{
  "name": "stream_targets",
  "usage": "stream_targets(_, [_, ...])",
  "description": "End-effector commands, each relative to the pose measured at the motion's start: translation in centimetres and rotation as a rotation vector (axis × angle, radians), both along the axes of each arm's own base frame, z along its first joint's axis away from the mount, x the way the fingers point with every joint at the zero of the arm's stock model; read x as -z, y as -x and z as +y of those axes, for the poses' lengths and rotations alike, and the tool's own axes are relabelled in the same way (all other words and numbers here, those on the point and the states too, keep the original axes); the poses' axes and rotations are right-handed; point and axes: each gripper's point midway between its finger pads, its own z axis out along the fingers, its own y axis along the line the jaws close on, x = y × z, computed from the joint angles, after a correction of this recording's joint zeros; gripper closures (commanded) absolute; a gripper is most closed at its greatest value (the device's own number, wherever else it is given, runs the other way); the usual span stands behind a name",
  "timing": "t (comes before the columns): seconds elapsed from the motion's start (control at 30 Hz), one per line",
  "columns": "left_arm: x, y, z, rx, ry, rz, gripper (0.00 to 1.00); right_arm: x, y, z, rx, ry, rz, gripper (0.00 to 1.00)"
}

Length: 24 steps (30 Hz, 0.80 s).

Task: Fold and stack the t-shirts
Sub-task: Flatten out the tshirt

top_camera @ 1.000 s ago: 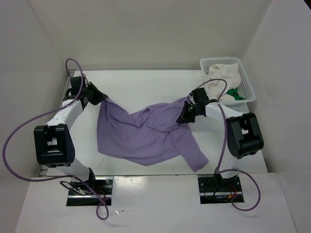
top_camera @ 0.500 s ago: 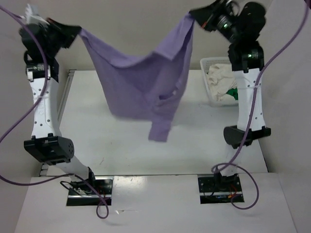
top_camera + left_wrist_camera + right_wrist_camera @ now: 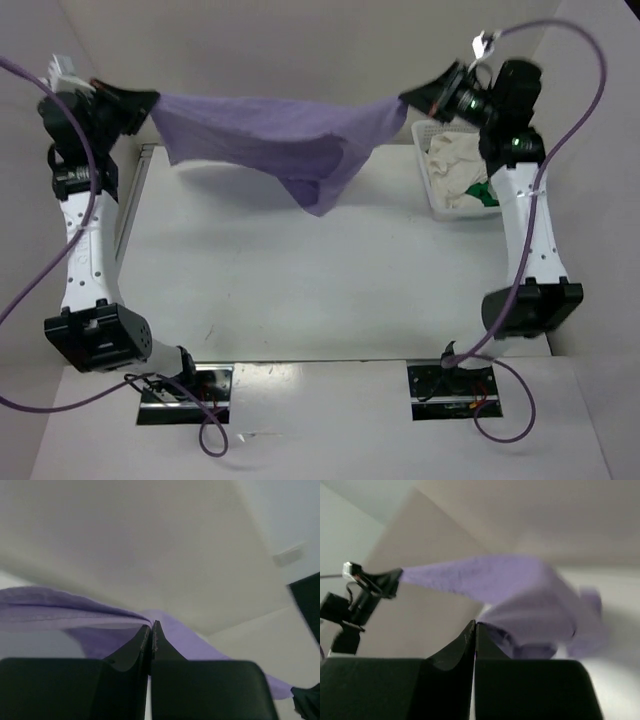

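Note:
The lavender t-shirt (image 3: 270, 135) hangs stretched in the air between my two raised grippers, sagging to a point above the table's far middle. My left gripper (image 3: 150, 100) is shut on its left edge; in the left wrist view the jaws (image 3: 151, 625) pinch the purple cloth (image 3: 60, 607). My right gripper (image 3: 408, 98) is shut on its right edge; the right wrist view shows the jaws (image 3: 474, 625) closed with the blurred shirt (image 3: 520, 595) beyond. The cream t-shirt (image 3: 458, 160) and the green t-shirt (image 3: 486, 192) lie bunched in the basket.
A white mesh basket (image 3: 428, 200) stands at the table's far right corner. The white table (image 3: 300, 290) lies below the shirt, between white side walls. Purple cables loop from both arms.
Both arms lifted the lavender shirt off the table and raised it high. Since half a second ago they pulled it taut, so it hangs flatter and shorter.

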Motion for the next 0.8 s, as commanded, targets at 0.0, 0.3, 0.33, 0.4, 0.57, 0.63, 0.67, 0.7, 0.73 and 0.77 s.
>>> stream_targets(0.0, [8.2,0.7,-0.1,0.014,-0.005,0.144,1.0,10.0,3.6,0.7,-0.022,0.127,0.132,1.0])
stream_targets(0.3, [30.7,7.7,-0.9,0.049,0.197,0.58,1.0,34.3,12.8,-1.1,0.06,0.215,0.734,1.0])
stream_targets(0.33, [31.8,8.6,-0.2,0.011,0.193,0.625,1.0,34.8,13.7,-1.3,0.071,0.215,0.765,1.0])
stream_targets(0.4, [32.8,9.9,-0.1,-0.003,0.171,0.651,1.0,36.6,14.9,-2.1,0.113,0.228,0.838,1.0])
stream_targets(0.57, [35.0,12.1,-0.1,-0.031,0.152,0.713,1.0,38.0,17.5,-3.0,0.15,0.23,0.973,1.0])
stream_targets(0.63, [35.9,12.9,0.4,-0.055,0.143,0.747,1.0,39.3,19.2,-3.1,0.155,0.235,1.044,1.0])
stream_targets(0.67, [36.2,13.2,0.7,-0.066,0.151,0.754,1.0,39.4,19.4,-3.1,0.155,0.235,1.042,1.0])
stream_targets(0.7, [36.6,13.6,1.0,-0.08,0.15,0.774,1.0,39.1,20.1,-3.1,0.158,0.23,1.06,1.0])
stream_targets(0.73, [36.6,13.8,1.0,-0.076,0.136,0.776,1.0,38.9,20.6,-3.1,0.157,0.23,1.066,1.0])
stream_targets(0.77, [36.6,14.1,0.8,-0.072,0.128,0.78,1.0,38.8,21.0,-3.1,0.157,0.231,1.072,1.0])
